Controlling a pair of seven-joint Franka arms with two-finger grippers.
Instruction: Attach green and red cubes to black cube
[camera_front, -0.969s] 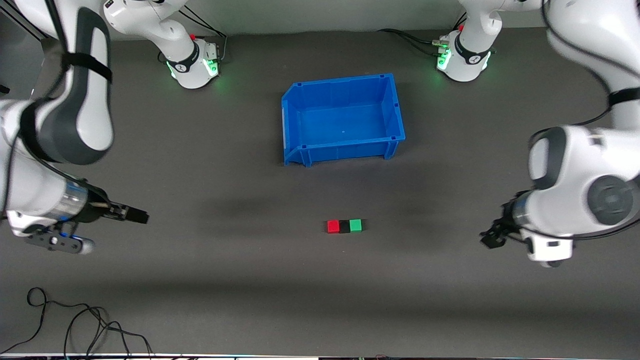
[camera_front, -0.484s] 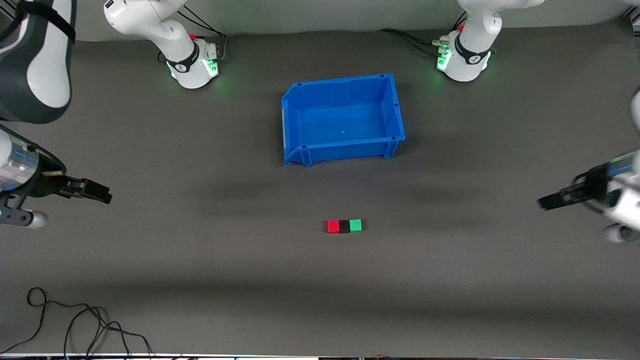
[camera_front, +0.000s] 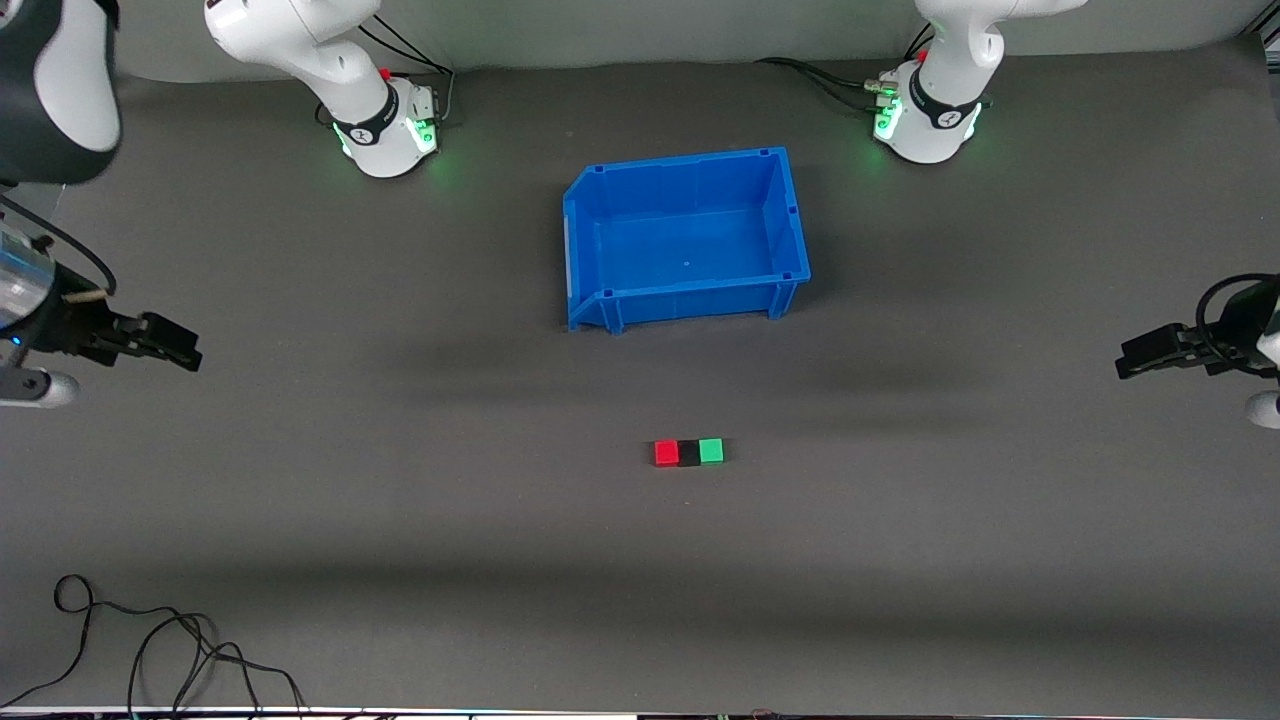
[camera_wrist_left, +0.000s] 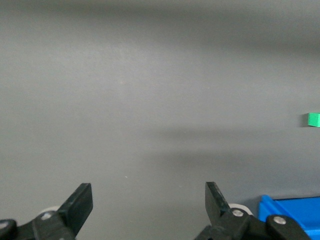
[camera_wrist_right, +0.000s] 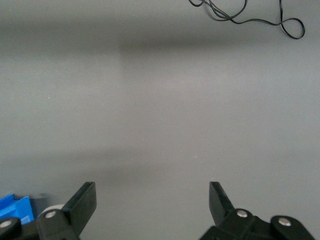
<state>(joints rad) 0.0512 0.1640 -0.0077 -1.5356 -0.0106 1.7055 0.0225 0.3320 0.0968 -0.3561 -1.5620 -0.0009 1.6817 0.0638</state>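
Three joined cubes (camera_front: 688, 452), both pincers well apart

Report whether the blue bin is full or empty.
Empty: the blue bin shows only its bare floor; the red cube, black cube and green cube sit outside.

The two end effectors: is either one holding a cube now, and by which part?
Nothing is held. The left end effector and the right end effector are both open and empty, above bare table at its ends.

green cube (camera_wrist_left: 313, 119) seemingly edge-cropped, cable (camera_front: 150, 645) cut off
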